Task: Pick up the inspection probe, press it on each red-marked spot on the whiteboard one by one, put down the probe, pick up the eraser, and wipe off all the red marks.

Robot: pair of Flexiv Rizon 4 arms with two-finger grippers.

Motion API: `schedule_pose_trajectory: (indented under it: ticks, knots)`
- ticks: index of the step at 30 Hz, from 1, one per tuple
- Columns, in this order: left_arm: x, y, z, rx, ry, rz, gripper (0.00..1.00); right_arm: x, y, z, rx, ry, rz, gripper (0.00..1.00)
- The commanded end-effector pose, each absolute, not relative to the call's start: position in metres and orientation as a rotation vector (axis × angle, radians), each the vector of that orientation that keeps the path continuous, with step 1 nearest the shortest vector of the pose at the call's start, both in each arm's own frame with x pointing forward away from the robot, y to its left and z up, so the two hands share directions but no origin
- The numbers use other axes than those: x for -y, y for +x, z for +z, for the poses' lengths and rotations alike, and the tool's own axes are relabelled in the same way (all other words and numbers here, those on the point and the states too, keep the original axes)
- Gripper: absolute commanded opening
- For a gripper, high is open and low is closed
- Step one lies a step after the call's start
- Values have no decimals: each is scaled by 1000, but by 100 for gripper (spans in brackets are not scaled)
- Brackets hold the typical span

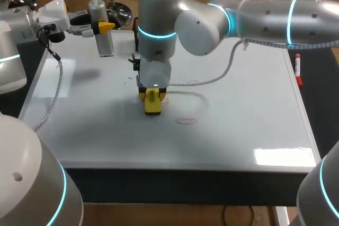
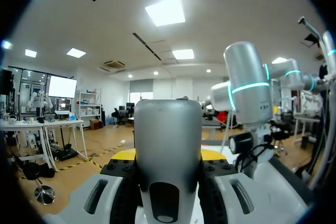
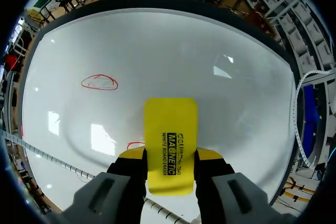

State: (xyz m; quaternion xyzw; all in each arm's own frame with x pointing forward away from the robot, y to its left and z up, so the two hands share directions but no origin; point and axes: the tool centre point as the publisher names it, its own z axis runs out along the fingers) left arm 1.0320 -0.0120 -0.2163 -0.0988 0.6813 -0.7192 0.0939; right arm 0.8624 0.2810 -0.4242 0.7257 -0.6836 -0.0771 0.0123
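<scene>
The inspection probe (image 1: pixel 104 36), a grey cylinder, stands upright over the whiteboard's (image 1: pixel 238 104) far left corner. My left gripper (image 1: pixel 100 26) is shut on its upper part. In the left wrist view the probe (image 2: pixel 168 145) fills the gap between the fingers of the left gripper (image 2: pixel 168 157). At the board's middle, my right gripper (image 1: pixel 152 96) is shut on the yellow eraser (image 1: pixel 152 105), which points down at the board. In the right wrist view the eraser (image 3: pixel 170 140) sits between the fingers of the right gripper (image 3: pixel 169 157). A red oval mark (image 3: pixel 100 82) lies ahead of the eraser, and another red mark (image 3: pixel 134 144) peeks out beside it.
A red oval mark (image 1: pixel 186 121) lies right of the eraser and nearer the front edge. A red marker pen (image 1: pixel 299 70) rests on the dark table just right of the board. My right arm (image 1: pixel 265 22) spans the far right part of the board, with its cable (image 1: pixel 222 72) hanging over the surface.
</scene>
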Motion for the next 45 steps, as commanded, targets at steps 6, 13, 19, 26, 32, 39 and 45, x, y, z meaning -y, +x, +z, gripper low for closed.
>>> schedule_pose_trajectory:
  ticks: [6, 13, 19, 26, 32, 39, 45]
  knots:
    - [12, 1031, -215, -2020, -296, -2130, 0, -268, 863, -434, 2159, 2221, -259, 0]
    - [12, 1031, -215, -2020, -296, -2130, 0, -249, 867, -442, 2191, 2165, -264, 0]
    - [12, 1031, -215, -2020, -296, -2130, 0, -236, 867, -446, 2208, 2129, -267, 0]
    - [12, 1031, -215, -2020, -296, -2130, 0, -217, 869, -449, 2242, 2081, -266, 0]
    - [12, 1031, -215, -2020, -296, -2130, 0, -205, 871, -448, 2257, 2061, -256, 0]
    - [12, 1031, -215, -2020, -296, -2130, 0, -199, 875, -437, 2278, 2069, -237, 0]
    - [12, 1031, -215, -2020, -296, -2130, 0, -210, 878, -395, 2270, 2177, -186, 0]
